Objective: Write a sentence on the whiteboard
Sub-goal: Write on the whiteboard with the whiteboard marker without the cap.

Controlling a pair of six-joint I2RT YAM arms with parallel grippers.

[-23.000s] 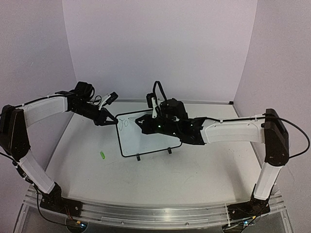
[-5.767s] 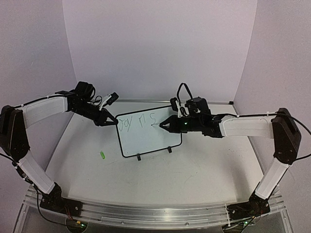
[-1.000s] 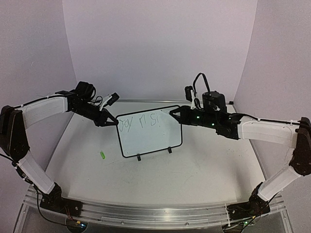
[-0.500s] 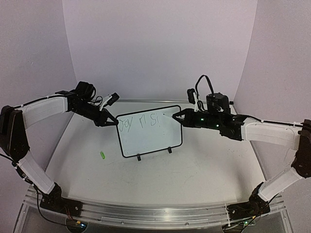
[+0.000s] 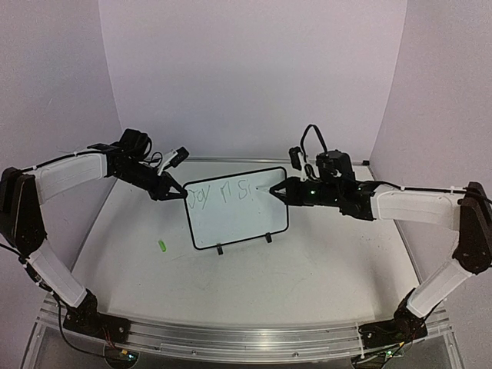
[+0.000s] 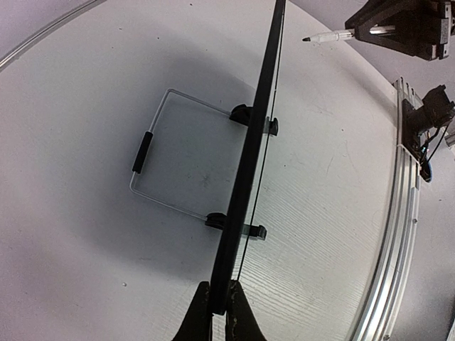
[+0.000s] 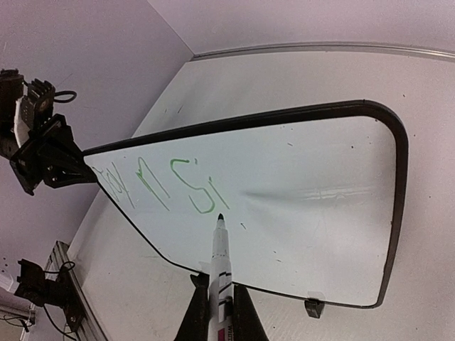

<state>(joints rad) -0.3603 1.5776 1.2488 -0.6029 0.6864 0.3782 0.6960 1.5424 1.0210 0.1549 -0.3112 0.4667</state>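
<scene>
At the middle of the surface (image 5: 254,284) the whiteboard (image 5: 238,219) stands upright on its two feet (image 5: 219,249), its left edge pinched in the closed left hand (image 5: 182,194). The green sentence (image 5: 221,192) reaches only partway along the top line. From the board's right side the right hand (image 5: 280,192) is clamped on the marker (image 7: 220,252), whose long axis points straight at the board's face; its tip is just beside the last green stroke and, seen edge-on from the left wrist, slightly off the face. I judge the next stroke depends on closing that small gap and working rightward into the blank white, which is the right arm's own side.
</scene>
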